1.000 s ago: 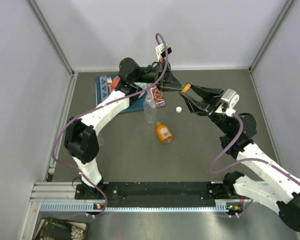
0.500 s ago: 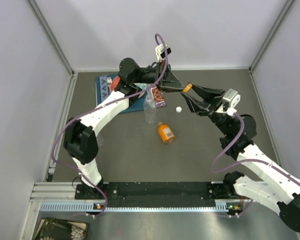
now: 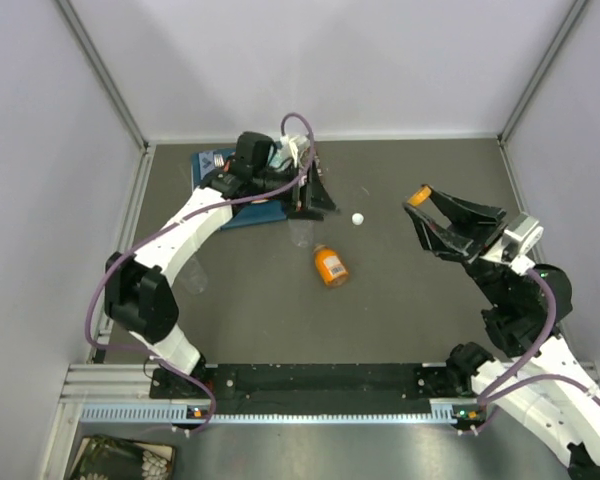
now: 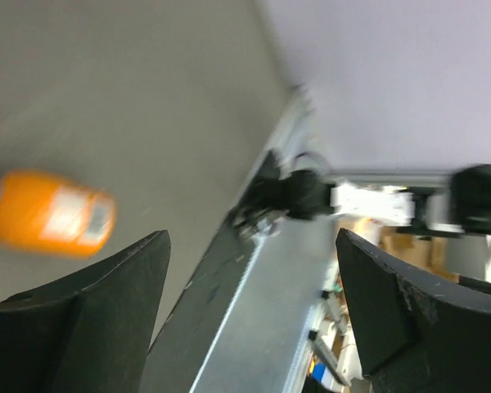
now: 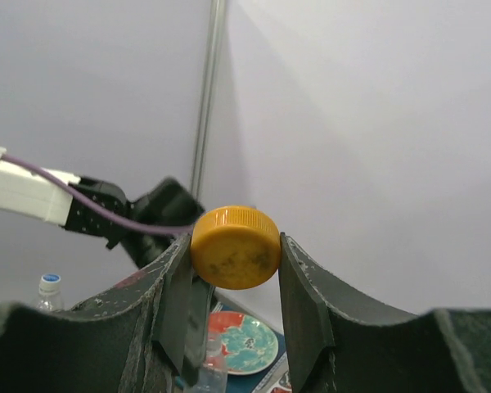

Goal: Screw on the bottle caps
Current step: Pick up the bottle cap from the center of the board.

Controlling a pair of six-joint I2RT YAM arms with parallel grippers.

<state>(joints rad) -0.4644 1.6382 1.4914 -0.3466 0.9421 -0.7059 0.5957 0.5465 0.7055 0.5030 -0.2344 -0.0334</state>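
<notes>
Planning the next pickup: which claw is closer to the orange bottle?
Left. The left claw hangs just behind the orange bottle; the right claw, holding the orange cap, is farther off to its right.

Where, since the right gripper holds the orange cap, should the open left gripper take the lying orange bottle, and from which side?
Probably mid-body, across the label, from above. The orange bottle lies on its side, apart from other things, so its rounded flanks are exposed. The left gripper closing across its short width would leave the neck end free for the orange cap.
</notes>
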